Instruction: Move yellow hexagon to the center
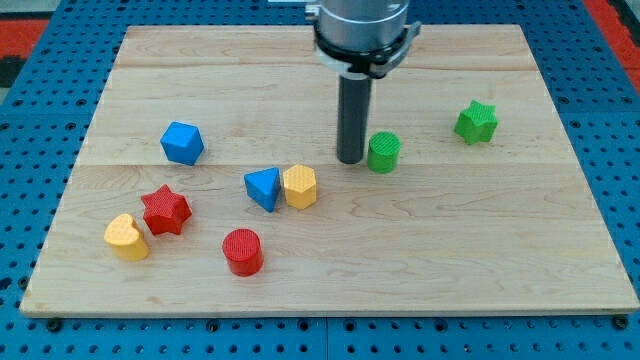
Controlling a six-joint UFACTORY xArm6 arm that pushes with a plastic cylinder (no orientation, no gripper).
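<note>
- My tip (351,159), the end effector, is a bare rod with nothing to open; it holds nothing and rests on the bench (330,270).
- Green cylinder (383,152) sits just beside the tip on the view's right; whether they touch I cannot tell.
- Yellow hexagon (300,186) lies near the tip, toward the view's bottom left, touching the blue triangle (263,188).

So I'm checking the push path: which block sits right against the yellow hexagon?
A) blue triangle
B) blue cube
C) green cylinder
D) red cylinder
A: the blue triangle sits against the left side of the yellow hexagon, while my tip stands beside the green cylinder.
</note>
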